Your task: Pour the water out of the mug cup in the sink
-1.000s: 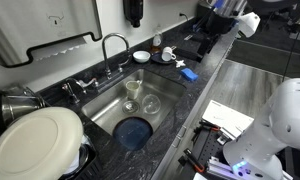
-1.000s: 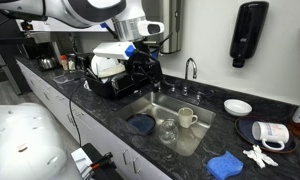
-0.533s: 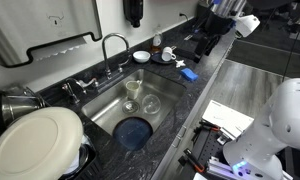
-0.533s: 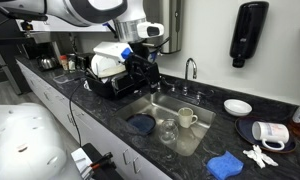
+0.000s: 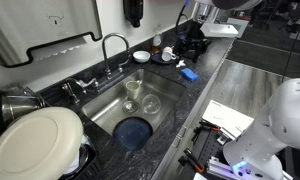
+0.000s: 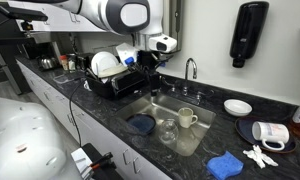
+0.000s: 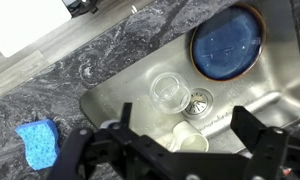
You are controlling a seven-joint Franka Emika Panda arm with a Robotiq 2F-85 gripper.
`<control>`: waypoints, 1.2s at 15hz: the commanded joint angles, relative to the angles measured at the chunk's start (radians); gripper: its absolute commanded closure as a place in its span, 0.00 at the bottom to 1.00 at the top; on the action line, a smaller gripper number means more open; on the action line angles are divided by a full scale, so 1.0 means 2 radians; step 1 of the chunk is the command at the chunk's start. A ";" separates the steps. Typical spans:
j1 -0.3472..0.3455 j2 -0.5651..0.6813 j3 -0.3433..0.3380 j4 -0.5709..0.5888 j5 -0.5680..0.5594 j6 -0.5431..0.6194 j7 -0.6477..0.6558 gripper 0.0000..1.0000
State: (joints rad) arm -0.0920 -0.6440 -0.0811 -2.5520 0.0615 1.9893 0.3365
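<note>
The mug cup [image 7: 190, 143] stands upright on the floor of the sink [image 7: 120, 100], in the wrist view at 6 o'clock from the drain [image 7: 200, 100] and partly hidden behind the tool. A clear glass [image 7: 172, 92] stands just beside it at 11 o'clock, and a blue dish [image 7: 228, 40] lies farther off at 1 o'clock. The gripper [image 7: 180, 128] has its jaws spread wide and holds nothing. In both exterior views it hangs well above the basin, over the counter edge [image 5: 190, 45] [image 6: 150, 68].

The cup [image 6: 187, 118] looks small, stiff and light, even with water in it (whether it holds any cannot be told from here). Its wall is likely smooth, and slick if wet. The handle seems to stick out at 3 o'clock in an exterior view. My judgement is that a pinch over the rim, one finger inside and one outside, on the side away from the glass, suits best. That grip would keep the tilt controlled during pouring. The glass is the fragile neighbour, so the descent needs care.
</note>
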 commanded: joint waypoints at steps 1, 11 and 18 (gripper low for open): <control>-0.026 0.090 0.022 0.057 0.030 0.031 0.075 0.00; -0.034 0.130 0.032 0.080 0.014 0.059 0.159 0.00; -0.040 0.287 0.018 0.153 0.022 0.044 0.291 0.00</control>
State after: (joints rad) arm -0.1610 -0.2445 -0.0336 -2.3592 0.0885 2.1033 0.8462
